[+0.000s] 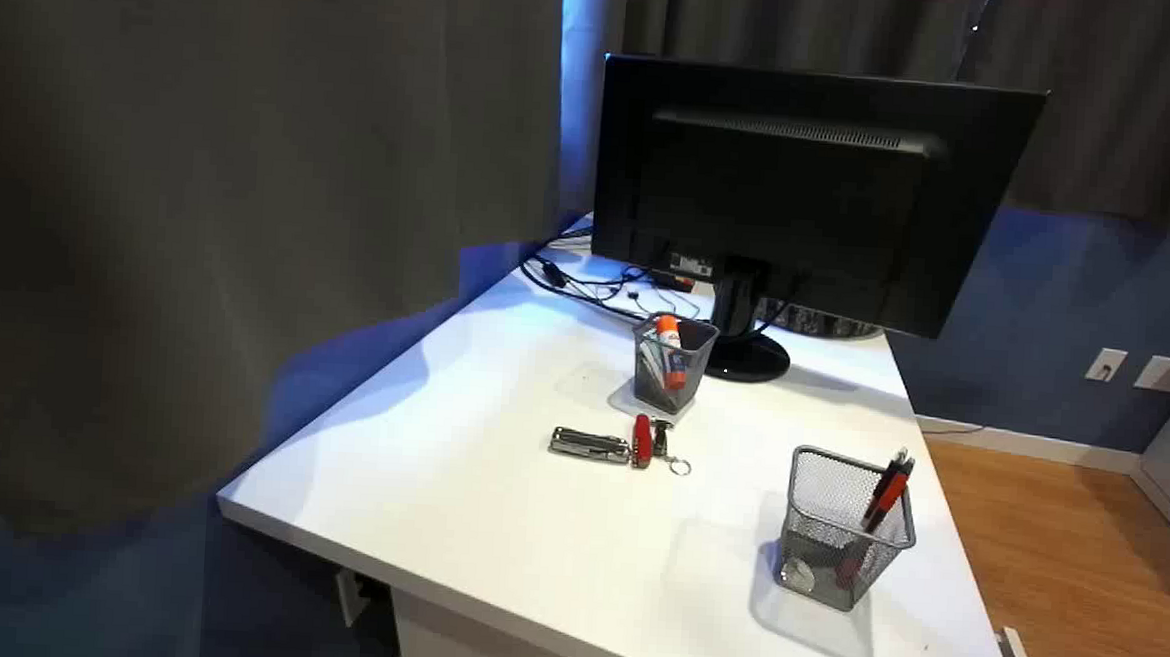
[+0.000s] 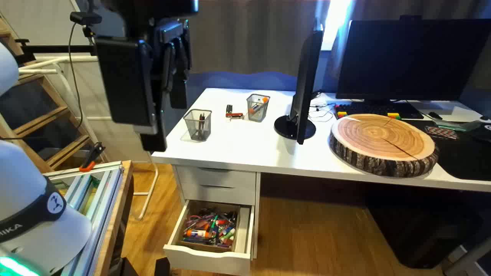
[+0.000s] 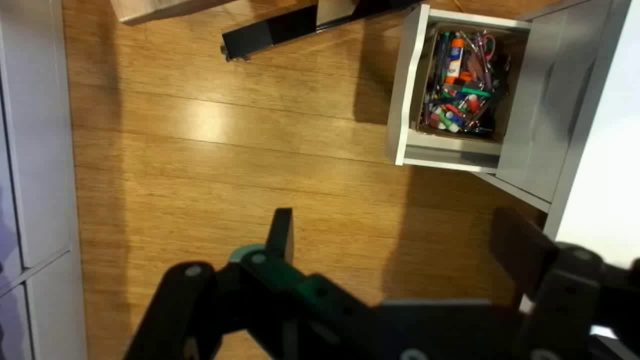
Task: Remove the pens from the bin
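Note:
The bin, a square grey mesh holder (image 1: 825, 531), stands upright on the white desk near its edge; it also shows in an exterior view (image 2: 191, 124). A red-orange pen (image 1: 893, 492) and a black pen (image 1: 879, 484) lean inside it, tops above the rim. They show as dark sticks in an exterior view (image 2: 201, 122). My gripper (image 2: 167, 120) hangs in the air, apart from the bin, nearer that camera. In the wrist view my gripper (image 3: 395, 222) has its fingers wide apart with nothing between them. The bin and pens are out of the wrist view.
A second mesh holder (image 1: 688, 374) with a glue stick, a multitool (image 1: 590, 445) with a red knife (image 1: 642, 442), and a monitor (image 1: 803, 190) stand or lie on the desk. An open drawer (image 2: 209, 257) full of stationery juts out below. A wood slab (image 2: 383, 138) lies on the desk.

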Action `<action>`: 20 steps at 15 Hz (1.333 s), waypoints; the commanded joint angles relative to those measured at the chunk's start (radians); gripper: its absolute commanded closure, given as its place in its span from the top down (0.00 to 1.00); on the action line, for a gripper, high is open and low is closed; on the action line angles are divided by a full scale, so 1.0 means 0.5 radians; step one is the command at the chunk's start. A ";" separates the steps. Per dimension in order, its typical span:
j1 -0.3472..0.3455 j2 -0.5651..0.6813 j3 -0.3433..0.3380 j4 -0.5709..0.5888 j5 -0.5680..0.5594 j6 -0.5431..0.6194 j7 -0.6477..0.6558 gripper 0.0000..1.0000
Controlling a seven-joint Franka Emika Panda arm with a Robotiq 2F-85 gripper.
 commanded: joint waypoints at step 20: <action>1.020 0.722 0.468 -0.007 0.887 0.570 -0.279 1.00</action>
